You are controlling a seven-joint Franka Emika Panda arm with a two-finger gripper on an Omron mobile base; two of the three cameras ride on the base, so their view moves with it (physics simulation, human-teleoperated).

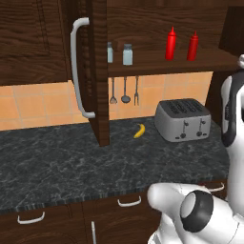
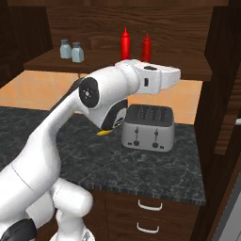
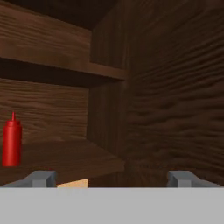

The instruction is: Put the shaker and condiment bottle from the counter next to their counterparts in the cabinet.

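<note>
Shakers, two of them, stand on the cabinet shelf [image 1: 157, 66]: one pale blue-grey shaker [image 1: 127, 55] with a grey cap is in plain sight, and its twin [image 1: 110, 52] is just beside it on the left, partly hidden behind the edge of the open cabinet door [image 1: 97, 71]. In the right base view the pair stand side by side, almost touching. Further right along the same shelf stand two red squeeze bottles with pointed nozzles. The left one [image 1: 171, 44] is a little taller and brighter; the condiment bottle [image 1: 192, 46] to its right is shorter and a deeper red. They are close together but apart (a narrow gap shows between them).

Below the shelf, the dark marbled counter [image 1: 57, 162] carries a silver toaster [image 1: 183, 119], with a banana [image 1: 139, 130] lying to the toaster's left, near the door's lower edge. Three utensils [image 1: 125, 90] hang on the tiled wall under the shelf.

The gripper [image 3: 112, 177] is spread wide with nothing between its fingertips [image 3: 41, 177]. In the hand view it faces the cabinet's inner corner, with one red bottle standing on the shelf off to the left of it.
</note>
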